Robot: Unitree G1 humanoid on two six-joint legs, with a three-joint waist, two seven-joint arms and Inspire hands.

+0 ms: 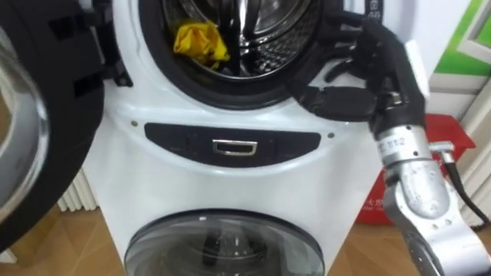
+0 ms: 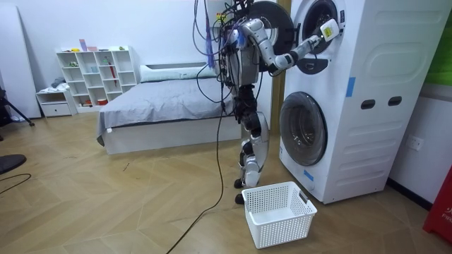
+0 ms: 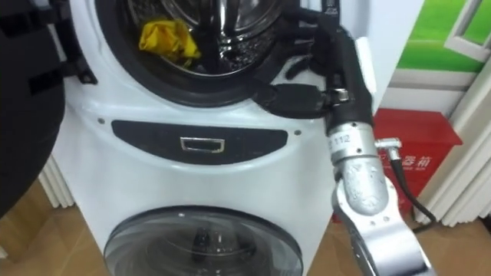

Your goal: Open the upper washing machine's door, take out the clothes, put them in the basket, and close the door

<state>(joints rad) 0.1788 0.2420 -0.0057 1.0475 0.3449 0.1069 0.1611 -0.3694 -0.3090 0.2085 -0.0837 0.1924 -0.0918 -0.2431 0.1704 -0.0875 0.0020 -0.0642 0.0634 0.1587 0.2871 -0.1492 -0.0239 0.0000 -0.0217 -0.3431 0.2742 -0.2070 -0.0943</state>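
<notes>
stance: the robot is standing upright at the front of the stacked washing machine [image 2: 357, 99], close enough for one raised arm to reach the upper drum.
basket: a white basket [image 2: 277, 212] is sitting on the floor by the robot's feet, just in front of the lower unit; judging by its spot, it is waiting to take whatever comes out.
door: the upper machine's round door [image 1: 31, 130] is hanging wide open on the left, swung clear so the mouth is staying free for the arm.
task's thing: a crumpled yellow cloth [image 1: 201, 42] is lying inside the drum [image 1: 268, 38], low on its left side, just behind the dark rubber seal; nothing is touching it.
right hand: the right hand [image 1: 372, 73] is resting at the right edge of the drum mouth, fingers loosely spread and pointing inward, thumb lying along the lower seal; it is gripping nothing and is sitting well apart from the cloth.
step: by my reading the arm is entering from the right, so it is needing to cross the drum leftward and dip before closing on the fabric.
red box: a red box [image 1: 468, 130] is standing against the wall at far right, playing no part.
</notes>
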